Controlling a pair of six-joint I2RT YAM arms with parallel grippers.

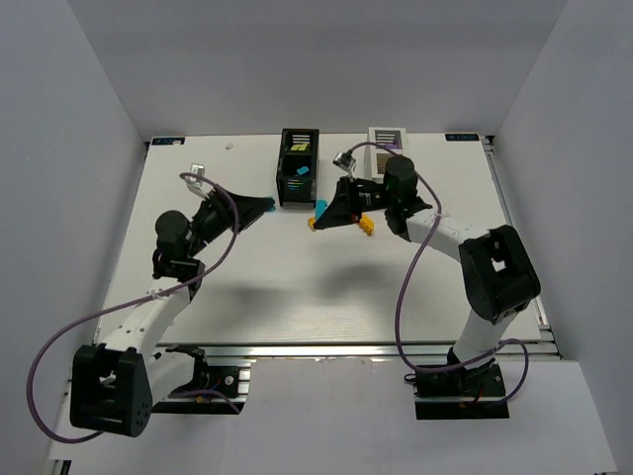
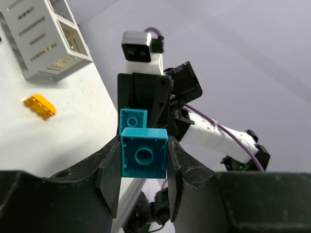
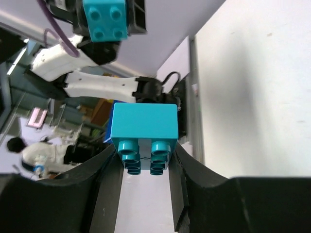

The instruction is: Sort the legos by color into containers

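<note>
My left gripper [image 1: 267, 205] is shut on a cyan lego [image 2: 144, 152] and holds it in the air, left of the black container [image 1: 299, 188]. My right gripper [image 1: 323, 212] is shut on another cyan lego [image 3: 143, 127] and faces the left one across a short gap. Each wrist view shows the other gripper's cyan lego: beyond the held one in the left wrist view [image 2: 132, 119], and at the top in the right wrist view [image 3: 104, 18]. The white container [image 1: 387, 140] stands to the right of the black one. A cyan lego [image 1: 301, 171] and lime legos lie in the black container.
Two orange legos lie on the table near the right gripper, one [image 1: 313, 224] under its tip and one [image 1: 367, 227] under the arm; one shows in the left wrist view [image 2: 40, 107] near the white container [image 2: 46, 41]. Grey walls enclose the table.
</note>
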